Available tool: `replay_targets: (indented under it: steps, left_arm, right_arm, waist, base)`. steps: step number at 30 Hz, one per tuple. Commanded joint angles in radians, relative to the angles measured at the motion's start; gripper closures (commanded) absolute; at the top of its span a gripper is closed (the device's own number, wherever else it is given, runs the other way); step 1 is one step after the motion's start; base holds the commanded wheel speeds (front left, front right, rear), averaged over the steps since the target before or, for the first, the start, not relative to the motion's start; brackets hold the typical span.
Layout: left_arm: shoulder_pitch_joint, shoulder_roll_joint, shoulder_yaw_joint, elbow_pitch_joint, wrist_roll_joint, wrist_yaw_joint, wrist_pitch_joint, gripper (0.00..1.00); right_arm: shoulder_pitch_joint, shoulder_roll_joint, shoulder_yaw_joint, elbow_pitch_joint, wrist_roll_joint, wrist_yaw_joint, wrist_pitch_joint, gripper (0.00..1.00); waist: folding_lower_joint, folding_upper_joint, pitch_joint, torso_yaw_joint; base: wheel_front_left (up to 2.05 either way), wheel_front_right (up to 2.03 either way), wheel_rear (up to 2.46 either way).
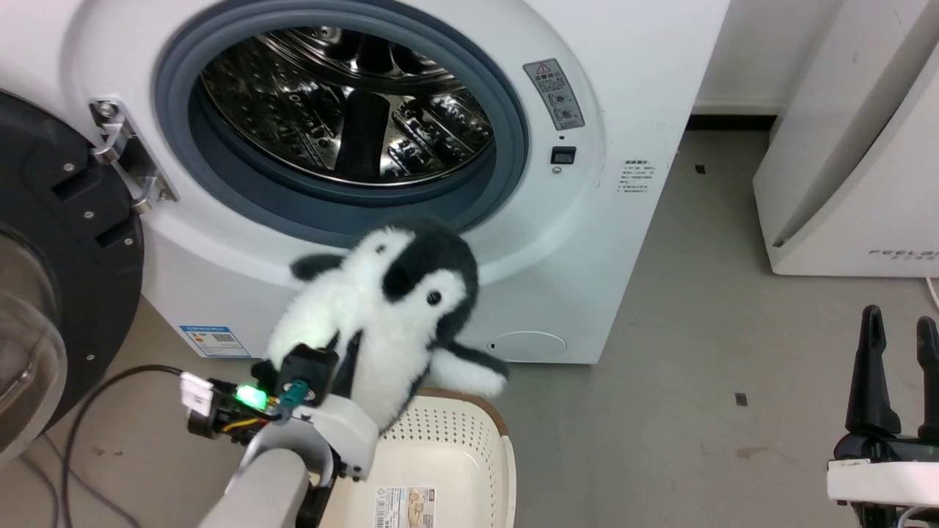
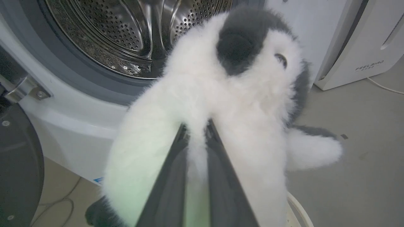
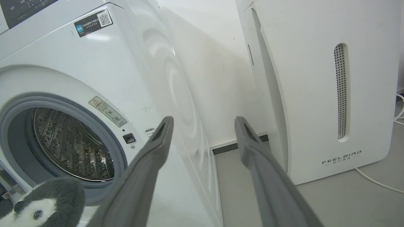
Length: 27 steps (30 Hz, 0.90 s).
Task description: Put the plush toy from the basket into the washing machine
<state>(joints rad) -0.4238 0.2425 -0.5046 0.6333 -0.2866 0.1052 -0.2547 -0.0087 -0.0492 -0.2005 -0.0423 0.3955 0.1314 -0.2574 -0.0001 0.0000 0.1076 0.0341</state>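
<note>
Left pincer point(image 2: 197, 127) is clamped tight on the penguin plush toy point(image 1: 381, 308). Its fingers are sunk in the white belly fur w/ a thin ridge of fluff pinched btwn them. The toy is up in the air, lifted out of the basket point(image 1: 447, 440), which sits on the floor point(image 1: 697, 330) just below & nearer the robot. A paper label point(image 1: 406, 506) shows on the basket's btm.

The toy hangs in front of the washing machine point(image 1: 623, 88), head up & tilted to the right. The head is abt level w/ the lower lip of the grey door seal point(image 1: 513, 147), outside the opening & not yet in the drum point(image 1: 345, 103). One dark flipper sticks out left; the other droops lower right, above the basket's far rim. Both black bead eyes face the head cam.

The door point(image 1: 66, 242) is swung open at left, w/ a black rim & the glass bulge low down. The drum is shiny perforated steel.

Right pincer point(image 1: 899, 319) is at lower right, well apart from the toy, fingers spread wide w/ nothing btwn them. Its wrist view looks toward the gap btwn the washer's right side & the white FEELBIRD appliance point(image 1: 843, 147). A green light point(image 1: 251, 397) is lit on the left wrist. A dark cable point(image 1: 95, 396) loops over the floor at lower left.
</note>
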Motion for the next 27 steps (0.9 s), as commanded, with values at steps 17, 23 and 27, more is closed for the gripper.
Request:
replay_targets:
  steps: [17,23,27]
  left_arm:
    - [-0.184,0.022,0.217,-0.041,0.01,0.01,-0.007,1.0]
    - [-0.295,0.043,0.268,0.0,0.036,-0.011,-0.007,1.0]
    - [-0.369,0.059,0.3,0.026,0.049,-0.023,-0.007,1.0]
  right_arm:
    - [-0.097,-0.001,0.012,-0.021,0.003,-0.001,-0.004,0.0]
    - [-0.139,-0.001,0.018,-0.022,0.017,-0.001,-0.004,0.0]
    - [-0.166,-0.001,0.025,-0.024,0.031,-0.001,-0.004,0.0]
  waist:
    - [0.0001,0.0,0.189,-0.101]
    - [0.0001,0.0,0.268,-0.148]
    - [0.0001,0.0,0.32,-0.18]
  base:
    - [0.0,0.0,0.0]
    - [0.0,0.0,0.0]
    - [0.0,0.0,0.0]
